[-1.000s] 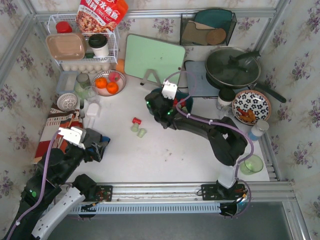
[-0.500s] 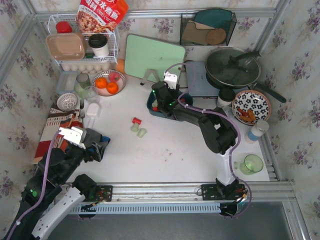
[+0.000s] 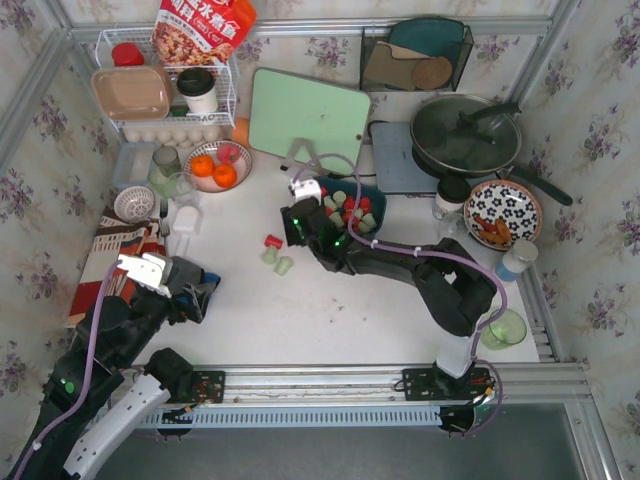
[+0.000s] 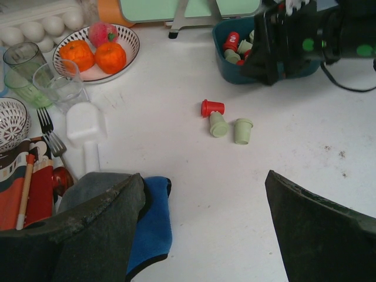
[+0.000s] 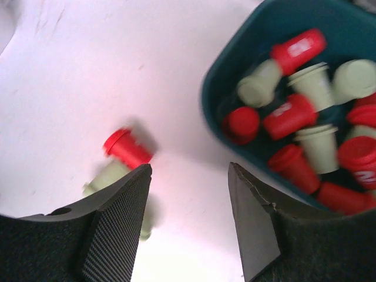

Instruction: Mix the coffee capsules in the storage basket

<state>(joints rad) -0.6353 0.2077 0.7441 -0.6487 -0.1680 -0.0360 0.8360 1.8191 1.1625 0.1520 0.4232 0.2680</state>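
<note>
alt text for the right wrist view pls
A teal basket holding red and pale green capsules fills the upper right, seen from above a white table. To its left a red capsule and a blurred green capsule lie loose on the table. The right gripper, open and empty, frames the bottom edge.

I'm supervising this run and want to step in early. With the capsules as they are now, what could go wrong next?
1. Three capsules lie loose on the table outside the basket; the open jaws of the right arm hang near them and could knock them farther off.
2. Those jaws are also close to the basket's rim; a sweep might shove it and spill capsules.
</note>
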